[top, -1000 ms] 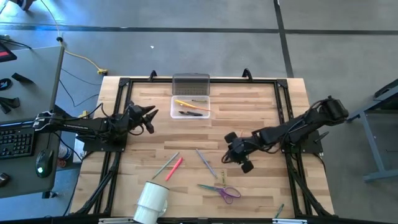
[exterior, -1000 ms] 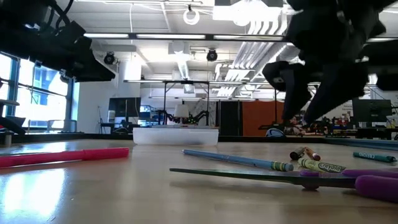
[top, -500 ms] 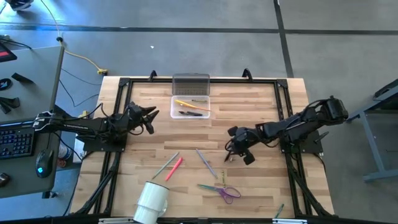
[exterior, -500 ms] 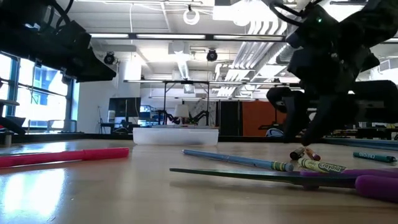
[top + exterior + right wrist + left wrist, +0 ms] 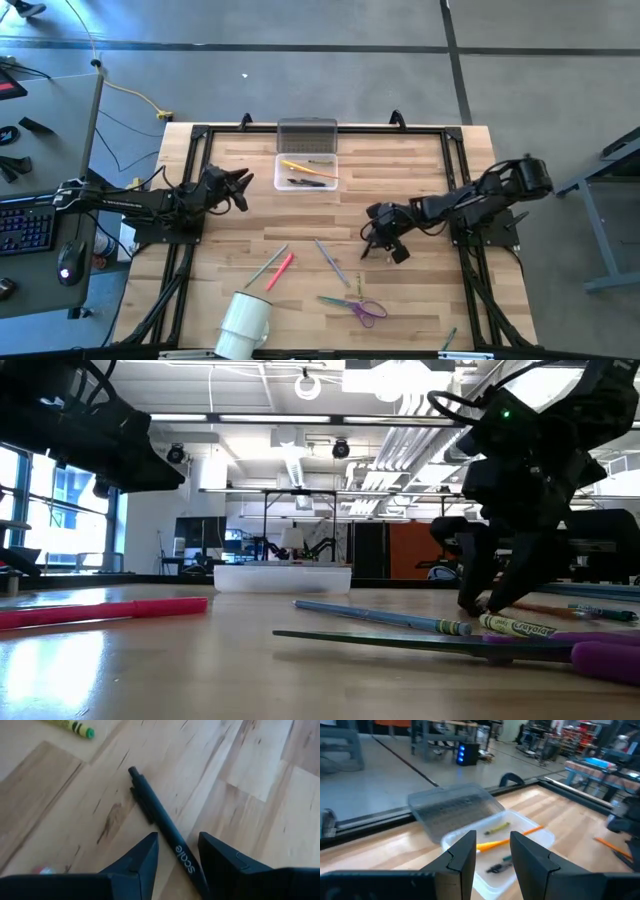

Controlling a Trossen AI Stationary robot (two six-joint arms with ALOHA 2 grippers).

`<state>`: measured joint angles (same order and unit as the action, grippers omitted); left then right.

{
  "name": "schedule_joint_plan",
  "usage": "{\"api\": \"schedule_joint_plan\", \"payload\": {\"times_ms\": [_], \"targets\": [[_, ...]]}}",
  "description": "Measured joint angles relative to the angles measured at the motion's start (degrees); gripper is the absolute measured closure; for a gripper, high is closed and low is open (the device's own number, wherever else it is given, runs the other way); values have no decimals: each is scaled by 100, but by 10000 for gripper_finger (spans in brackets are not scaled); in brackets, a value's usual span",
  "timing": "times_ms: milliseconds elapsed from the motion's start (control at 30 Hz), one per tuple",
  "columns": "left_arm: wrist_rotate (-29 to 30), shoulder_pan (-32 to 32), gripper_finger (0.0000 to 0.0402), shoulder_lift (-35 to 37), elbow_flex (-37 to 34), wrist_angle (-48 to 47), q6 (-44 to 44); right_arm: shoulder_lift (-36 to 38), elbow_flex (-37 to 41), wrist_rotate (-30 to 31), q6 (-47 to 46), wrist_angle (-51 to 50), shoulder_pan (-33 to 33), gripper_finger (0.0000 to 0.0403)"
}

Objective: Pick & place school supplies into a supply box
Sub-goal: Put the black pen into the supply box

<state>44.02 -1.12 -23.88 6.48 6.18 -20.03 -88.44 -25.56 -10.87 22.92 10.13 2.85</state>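
Note:
My right gripper (image 5: 372, 246) (image 5: 489, 603) points down at the table right of centre, open. Its two fingers stand on either side of a black pen (image 5: 167, 830) that lies flat on the wood. The clear supply box (image 5: 307, 172) rests on the table's far middle. Its grey ribbed lid (image 5: 307, 133) is laid back, and an orange pencil (image 5: 507, 840) and a dark item lie inside. My left gripper (image 5: 241, 186) (image 5: 492, 855) hovers open to the left of the box. Purple-handled scissors (image 5: 358, 306), a pink pen (image 5: 281, 270) and a grey-blue pencil (image 5: 332, 260) lie near the front.
A white cup (image 5: 245, 320) lies on its side at the near edge. A green crayon (image 5: 517, 626) lies near my right gripper, and its tip shows in the right wrist view (image 5: 75, 727). A black frame rail (image 5: 455, 170) runs along the table's sides. Bare wood lies between box and pens.
My right gripper has tipped to point down and come down to the table over the black pen, shifting slightly toward the far-left. The pens, scissors and box have stayed where they were.

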Motion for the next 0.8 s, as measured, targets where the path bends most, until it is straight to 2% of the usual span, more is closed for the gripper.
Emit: {"api": "schedule_joint_plan", "payload": {"times_ms": [300,633,733,800], "targets": [[208,-1,246,0,0,-21,0,-147,2,-350,23,126,-217,284],[222,1,246,0,0,-27,0,-165,18,-673,-468,581,-177,391],[220,1,246,0,0,-29,0,-186,30,-895,-463,818,-167,388],[220,-1,246,0,0,-31,0,-247,33,-801,-470,995,-156,372]]}}
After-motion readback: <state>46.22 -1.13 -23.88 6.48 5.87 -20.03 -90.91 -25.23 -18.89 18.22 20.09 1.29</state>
